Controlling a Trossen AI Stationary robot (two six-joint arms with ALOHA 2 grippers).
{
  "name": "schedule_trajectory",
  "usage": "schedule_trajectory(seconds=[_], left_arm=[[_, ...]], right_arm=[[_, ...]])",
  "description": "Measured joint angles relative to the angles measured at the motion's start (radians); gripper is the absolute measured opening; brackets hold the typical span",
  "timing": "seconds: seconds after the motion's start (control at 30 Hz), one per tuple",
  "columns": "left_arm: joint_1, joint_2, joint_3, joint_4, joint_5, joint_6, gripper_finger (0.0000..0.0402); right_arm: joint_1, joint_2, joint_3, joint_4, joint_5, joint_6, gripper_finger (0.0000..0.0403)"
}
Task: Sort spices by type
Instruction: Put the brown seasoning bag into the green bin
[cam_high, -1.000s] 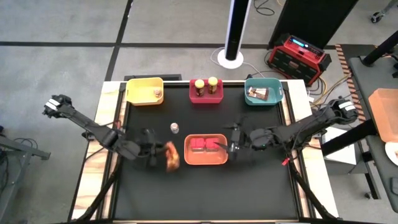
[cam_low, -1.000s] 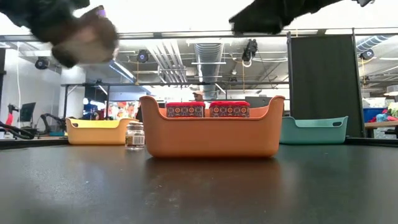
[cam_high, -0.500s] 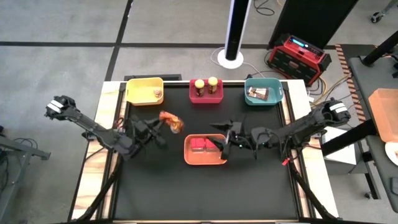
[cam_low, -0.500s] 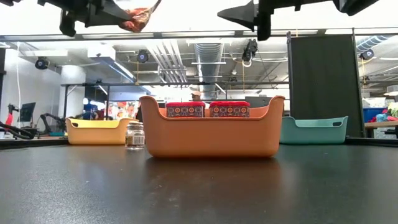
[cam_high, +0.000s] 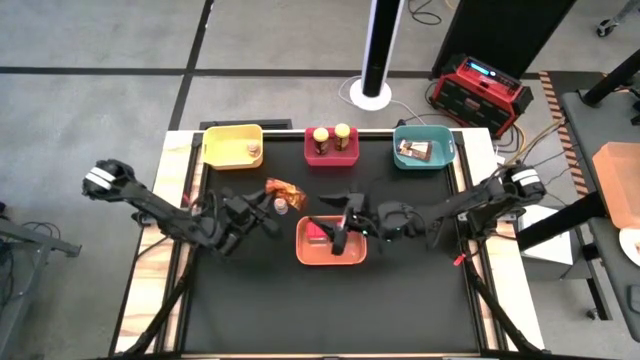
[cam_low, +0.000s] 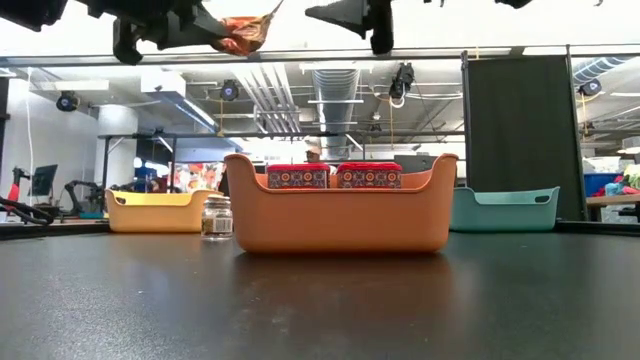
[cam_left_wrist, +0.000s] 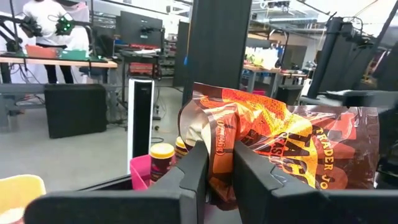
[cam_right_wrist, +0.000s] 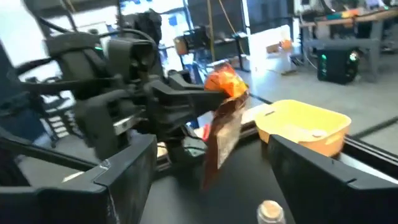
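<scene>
The left pincer (cam_high: 268, 208) is pinched on a flat orange-brown packet (cam_high: 282, 191), held up in the air above the table (cam_high: 400, 300), between the yellow tray (cam_high: 221, 146) and the orange tray (cam_high: 352, 258). In the left wrist view the 2 dark fingers (cam_left_wrist: 196, 168) press the packet's (cam_left_wrist: 280, 143) crumpled edge between them. In the low view the packet (cam_low: 240, 33) hangs at the top of the picture, well above the table surface.

The right pincer (cam_high: 336, 205) hovers above the left part of the orange tray with its fingers spread and nothing between them. It points left toward the left pincer, and its wrist view shows the packet (cam_right_wrist: 225, 118) hanging from the other arm's pincer (cam_right_wrist: 186, 102).

Just beside the packet in the high view, a tiny clear shaker (cam_high: 281, 205) stands upright on the table, left of the orange tray. A second shaker (cam_high: 254, 151) sits in the yellow tray at the far left. The orange tray holds 2 red tubs (cam_low: 297, 176), side by side in the low view. The red tray (cam_high: 312, 157) at the far middle holds 2 yellow-lidded jars (cam_high: 321, 137). The teal tray (cam_high: 440, 160) at the far right holds another printed packet (cam_high: 414, 151).
</scene>
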Motion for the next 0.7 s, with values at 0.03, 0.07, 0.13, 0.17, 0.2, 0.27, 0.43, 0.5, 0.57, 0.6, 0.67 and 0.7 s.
schedule_trajectory(seconds=[0.03, 0.07, 0.13, 0.17, 0.2, 0.27, 0.43, 0.5, 0.57, 0.6, 0.67, 0.7], left_arm=[[0.000, 0.005, 0.000, 0.006, 0.000, 0.000, 0.0045], [0.000, 0.009, 0.000, 0.013, 0.000, 0.000, 0.0045], [0.000, 0.020, 0.000, 0.031, 0.001, 0.000, 0.0045], [0.002, 0.025, 0.000, 0.039, 0.002, 0.000, 0.0045], [0.002, 0.030, 0.000, 0.045, 0.008, 0.000, 0.0045], [0.011, 0.038, 0.000, 0.062, 0.038, 0.000, 0.0045], [0.038, 0.058, 0.000, 0.121, 0.128, -0.004, 0.0045], [0.042, 0.062, 0.001, 0.135, 0.153, -0.004, 0.0045], [0.046, 0.068, 0.001, 0.146, 0.164, -0.004, 0.0045], [0.046, 0.069, 0.001, 0.144, 0.166, -0.004, 0.0045], [0.046, 0.070, 0.001, 0.143, 0.186, -0.004, 0.0045], [0.046, 0.069, 0.001, 0.144, 0.190, -0.004, 0.0045]], right_arm=[[-0.006, 0.003, 0.013, -0.035, 0.001, 0.007, 0.0295], [-0.010, 0.005, 0.025, -0.057, 0.003, 0.011, 0.0299], [-0.010, 0.006, 0.037, -0.079, 0.003, 0.006, 0.0307], [-0.009, 0.006, 0.041, -0.080, 0.000, -0.003, 0.0310], [-0.009, 0.013, 0.044, -0.076, 0.000, -0.014, 0.0313], [-0.008, 0.023, 0.052, -0.075, -0.003, -0.027, 0.0317], [-0.011, 0.071, 0.089, -0.083, 0.003, -0.060, 0.0316], [-0.013, 0.100, 0.116, -0.071, -0.001, -0.085, 0.0309], [-0.013, 0.123, 0.134, -0.082, 0.014, -0.114, 0.0298], [-0.013, 0.135, 0.149, -0.079, 0.027, -0.129, 0.0291], [-0.013, 0.150, 0.168, -0.082, 0.056, -0.157, 0.0272], [-0.013, 0.157, 0.178, -0.078, 0.068, -0.167, 0.0258]])
